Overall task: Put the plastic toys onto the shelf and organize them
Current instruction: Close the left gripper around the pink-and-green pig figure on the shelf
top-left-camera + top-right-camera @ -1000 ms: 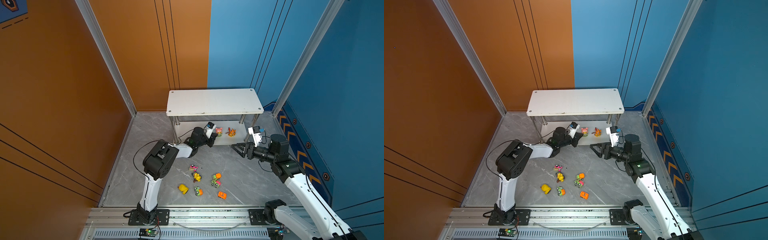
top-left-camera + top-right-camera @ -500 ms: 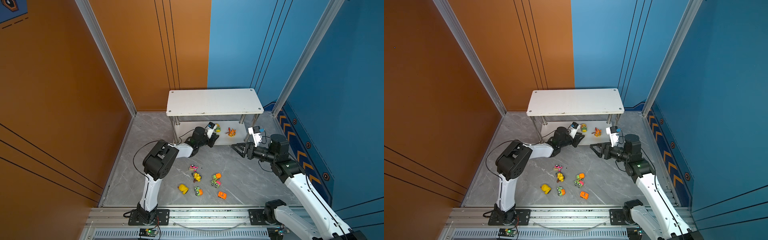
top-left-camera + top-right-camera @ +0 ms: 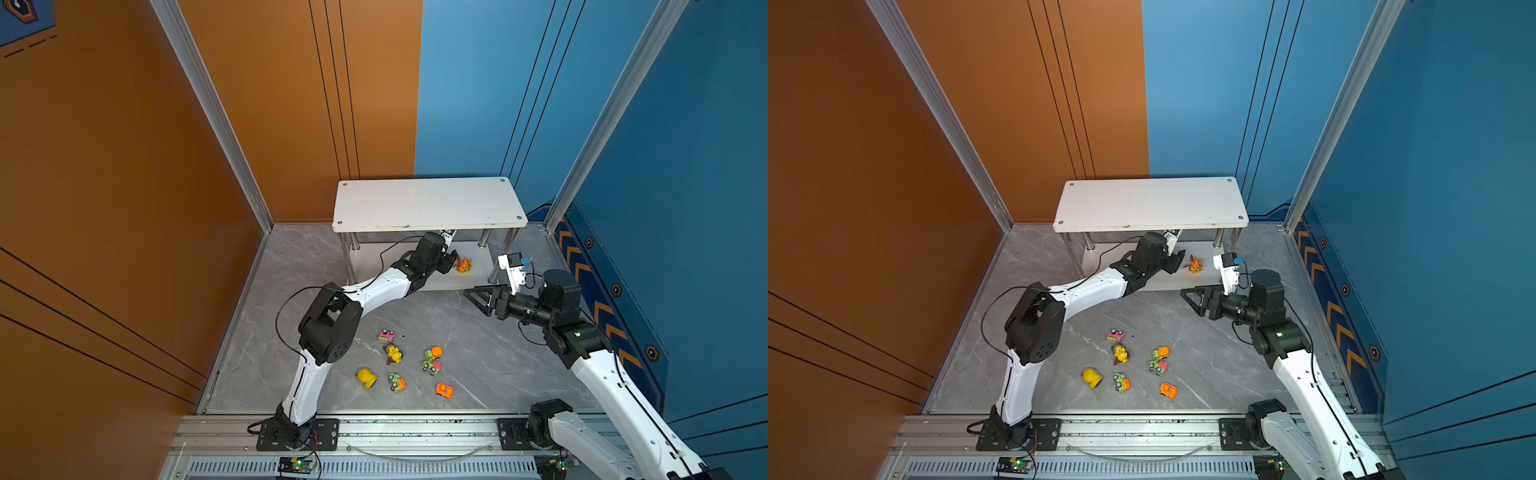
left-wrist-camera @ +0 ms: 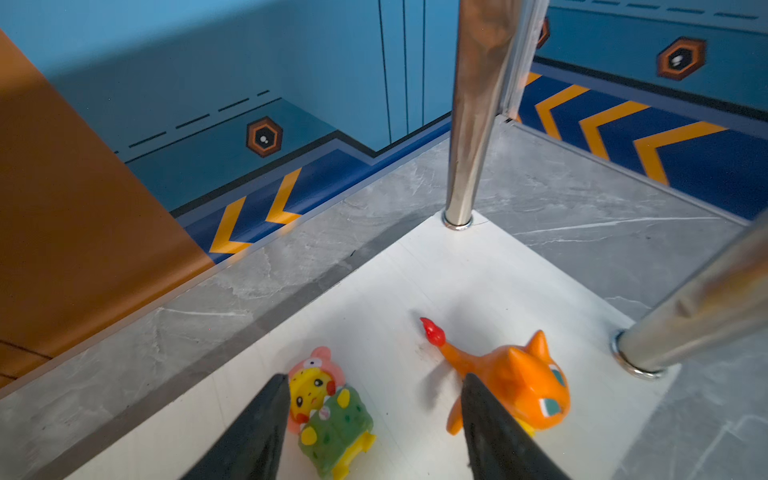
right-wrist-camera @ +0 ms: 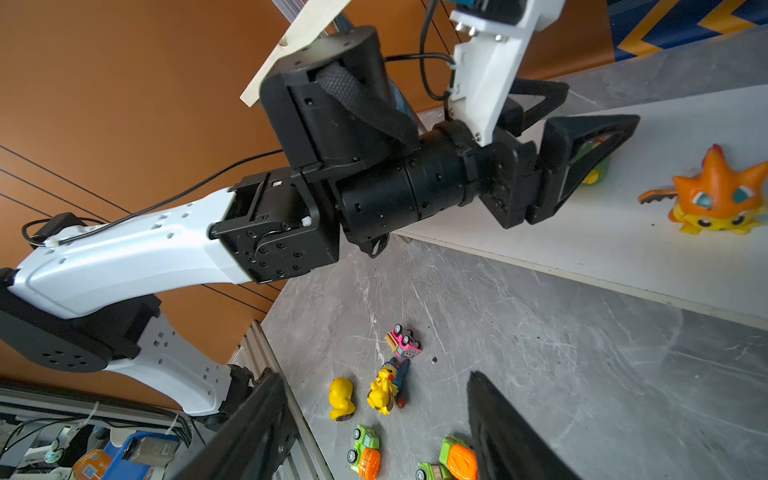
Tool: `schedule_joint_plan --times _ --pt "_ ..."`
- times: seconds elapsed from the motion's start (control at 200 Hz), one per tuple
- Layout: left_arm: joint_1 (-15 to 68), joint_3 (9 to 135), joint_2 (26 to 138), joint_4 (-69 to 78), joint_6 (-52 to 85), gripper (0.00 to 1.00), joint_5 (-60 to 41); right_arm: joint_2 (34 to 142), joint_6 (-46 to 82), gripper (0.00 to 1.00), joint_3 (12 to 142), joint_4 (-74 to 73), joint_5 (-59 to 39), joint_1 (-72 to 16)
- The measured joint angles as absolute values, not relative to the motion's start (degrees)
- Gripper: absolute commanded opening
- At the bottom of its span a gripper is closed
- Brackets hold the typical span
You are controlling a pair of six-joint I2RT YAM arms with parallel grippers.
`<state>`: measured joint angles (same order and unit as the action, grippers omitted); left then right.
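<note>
Both jaws wide, empty, two figurines (image 4: 528, 374) on shelf (image 3: 428, 203), seven toys (image 3: 394, 354) on floor (image 3: 498, 357)

Both top views are looking steeply down from high over the near rail (image 3: 415, 432), from afar, sharing nearly the whole scene: the shelf (image 3: 428, 203) at twelve o'clock, the loose toys (image 3: 432, 365) at six. The left wrist camera is peering from very close past the left gripper (image 4: 374, 376), low over the lower board (image 4: 415, 282), facing two o'clock toward the blue wall (image 4: 291, 62). The right wrist camera, at three o'clock, is looking past the right gripper (image 5: 374, 374) toward nine, from farther back. Both wrist views are catching the orange figurine (image 4: 519, 382), which both top views are showing too.
</note>
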<state>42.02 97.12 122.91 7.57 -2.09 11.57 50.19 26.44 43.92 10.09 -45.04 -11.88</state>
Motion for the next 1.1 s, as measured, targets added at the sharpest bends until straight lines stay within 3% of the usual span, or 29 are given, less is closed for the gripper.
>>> schedule_joint_plan --times 0.265,0.826,1.101 --pt "40.99 100.82 126.89 0.78 0.12 0.68 16.32 49.69 26.52 0.71 43.57 9.69 -45.04 -11.81" --pt "38.13 104.22 131.02 0.23 8.03 0.72 12.99 49.69 26.87 0.71 43.46 9.37 -45.04 -11.66" --pt "37.82 105.47 132.35 0.36 10.02 0.67 11.51 49.69 26.87 0.71 43.42 9.37 -45.04 -11.66"
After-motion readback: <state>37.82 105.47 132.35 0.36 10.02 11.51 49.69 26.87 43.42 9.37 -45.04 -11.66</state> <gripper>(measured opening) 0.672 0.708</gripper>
